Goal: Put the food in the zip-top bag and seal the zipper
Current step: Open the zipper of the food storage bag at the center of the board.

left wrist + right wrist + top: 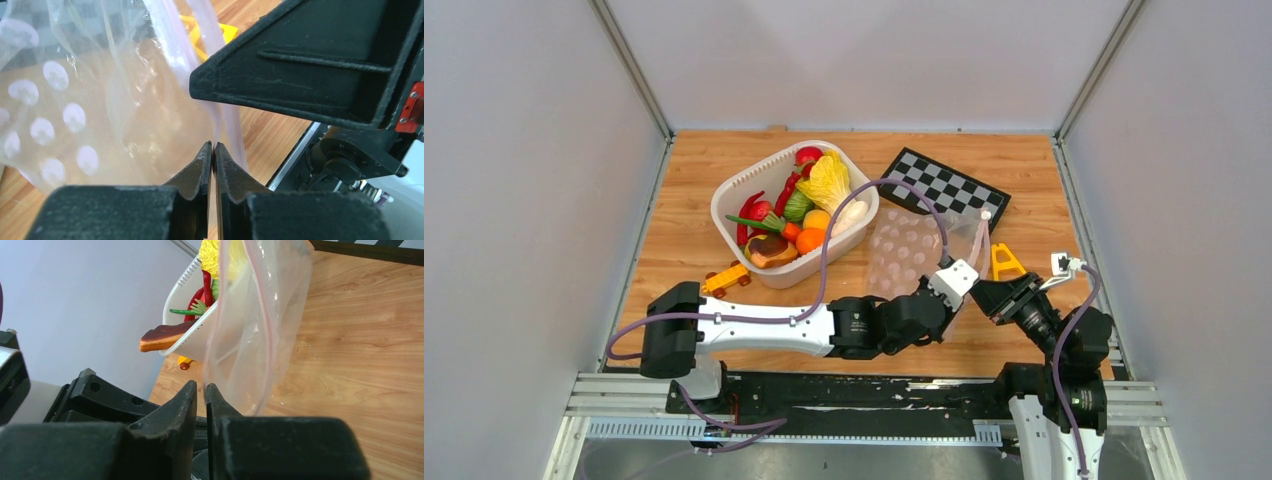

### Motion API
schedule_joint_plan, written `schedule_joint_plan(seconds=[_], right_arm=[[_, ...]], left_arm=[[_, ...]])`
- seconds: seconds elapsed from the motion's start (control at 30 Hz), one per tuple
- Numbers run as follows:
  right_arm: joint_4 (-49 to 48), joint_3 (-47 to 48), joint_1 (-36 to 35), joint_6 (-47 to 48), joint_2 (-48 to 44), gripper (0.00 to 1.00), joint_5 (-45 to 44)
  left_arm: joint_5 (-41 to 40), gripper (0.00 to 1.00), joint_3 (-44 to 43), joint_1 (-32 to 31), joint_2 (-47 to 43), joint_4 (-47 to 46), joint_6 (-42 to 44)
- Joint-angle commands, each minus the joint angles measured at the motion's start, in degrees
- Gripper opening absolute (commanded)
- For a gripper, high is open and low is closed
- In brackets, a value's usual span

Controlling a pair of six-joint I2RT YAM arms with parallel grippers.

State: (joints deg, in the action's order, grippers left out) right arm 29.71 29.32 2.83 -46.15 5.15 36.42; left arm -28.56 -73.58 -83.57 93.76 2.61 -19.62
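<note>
Toward the far left of the wooden table (686, 240), the white basket (809, 268) held all the food (809, 205) that could be seen: chillies, cabbage, oranges and the long bun (772, 250) at its near edge. A yellow toy car (726, 279) sat just beside the basket's near-left corner. Right of the basket, and just near of the checkerboard (949, 188), the zip-top bag (909, 255) lay partly on the table, with its right edge standing upright. No food showed through the clear dotted film, so by my reading the filling had not begun. At the bag's near-right corner was the left gripper (213, 147), its jaws drawn to a sliver and pinched on the pale pink zipper (231, 130). Just right of it was the right gripper (201, 387), its jaws likewise nearly together. The bag's film came down to their tips and looked to be loose there, though that angle was too poor to be sure. Farther right a small yellow piece (1006, 262) stood on the wood, apart from the bag. Judged from this, the work stood at its opening step, with both arms at the mouth edge of the bag. Moving every item across from the basket and pressing the zipper shut were both left to do.
</note>
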Motion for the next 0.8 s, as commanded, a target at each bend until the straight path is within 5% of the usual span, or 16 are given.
schedule_joint_plan(seconds=[0.0,0.1,0.2,0.6,0.77], right_arm=[[-2.1,2.0,0.2,1.8,0.5,0.24,2.5],[-1.7,3.3,0.3,3.6,0.5,0.44,4.0],[1.1,5.6,0.3,6.9,0.5,0.48,3.5],[13.3,11.2,0.3,14.7,-0.9,0.35,-9.4],[11.2,7.7,0.2,12.5,0.0,0.33,-10.2]], left_arm=[[-1.4,0.11,1.9,0.0,-3.6,-4.2,0.7],[-1.8,0.06,3.0,0.0,-4.9,-3.9,0.8],[-2.4,0.02,4.5,0.0,-6.7,-3.7,0.8],[-4.9,0.00,8.2,0.0,-11.0,-2.9,0.6],[-4.3,0.00,8.4,0.0,-12.6,-3.1,1.1]])
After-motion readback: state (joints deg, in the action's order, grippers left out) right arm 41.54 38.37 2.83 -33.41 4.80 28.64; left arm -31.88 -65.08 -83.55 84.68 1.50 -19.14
